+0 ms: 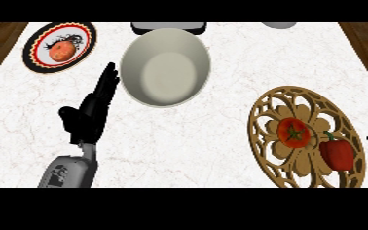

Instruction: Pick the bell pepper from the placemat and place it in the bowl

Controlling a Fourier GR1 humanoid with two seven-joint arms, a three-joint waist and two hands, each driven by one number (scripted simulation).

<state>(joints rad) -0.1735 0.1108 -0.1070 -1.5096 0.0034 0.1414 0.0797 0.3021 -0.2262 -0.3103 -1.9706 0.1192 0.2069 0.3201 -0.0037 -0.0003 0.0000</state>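
While my left hand (92, 108) stands on the white marbled counter (208, 141) with its black fingers straight and together, pointing up the view and holding nothing, the red bell pepper (337, 154) lies well apart from it, far over at the lower right. That pepper rests on the round wooden openwork placemat (267, 141), near the mat's right rim, with its green stem turned toward the mat's middle. Just beside it, nearer the centre of the mat, sits a round red tomato (294, 132) with a green star of leaves on top; whether the two touch I cannot quite tell. The large off-white ceramic bowl (166, 67) sits between my hand and the placemat, toward the top of the counter, and my fingertips reach up just beside its left rim without clearly touching it. Further left, at the top corner, is a patterned plate with a dark scalloped border (59, 47) bearing a reddish-orange round fruit (63, 50). My right hand does not show.
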